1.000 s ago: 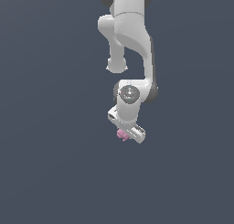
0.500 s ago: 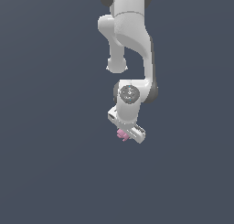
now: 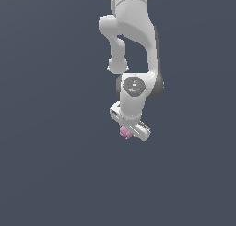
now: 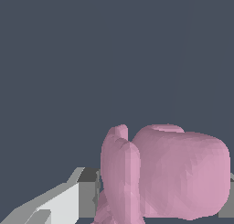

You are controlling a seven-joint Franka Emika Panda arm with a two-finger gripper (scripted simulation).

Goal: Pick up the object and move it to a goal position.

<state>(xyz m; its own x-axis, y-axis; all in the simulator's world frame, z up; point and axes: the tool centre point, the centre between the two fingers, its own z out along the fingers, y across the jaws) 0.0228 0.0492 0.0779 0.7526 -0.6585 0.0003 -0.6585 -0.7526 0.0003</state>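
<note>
Against a flat slate-grey backdrop, the white arm [image 3: 133, 36] drops from 12 o'clock in the exterior view, its upper links folding down through a bend to a round wrist joint [image 3: 134, 86] near the middle of the picture. No brand, label or writing can be read on any link or on the hand. Below the joint the hand body slants toward 5 o'clock, ending in the gripper [image 3: 127, 131], which points down and a little toward 7 o'clock.

The object [image 3: 125, 132], a small pink lump with rounded nubs, sits at the gripper's lower edge, at about 6 o'clock from the wrist joint. It touches the hand and hangs clear of anything else; only grey shows under and around it.

In the wrist view the object [image 4: 173, 173] fills the lower half of the picture: a broad rounded block with a narrower upright lobe pressed against its side. One white and grey finger [image 4: 68, 198] lies flush against the lobe. On the far side of the object a sliver of grey at the picture's edge appears to be the second finger, though too little shows to be sure. The jaws look closed on the object, which is pinched between them with no gap showing on the near side.
</note>
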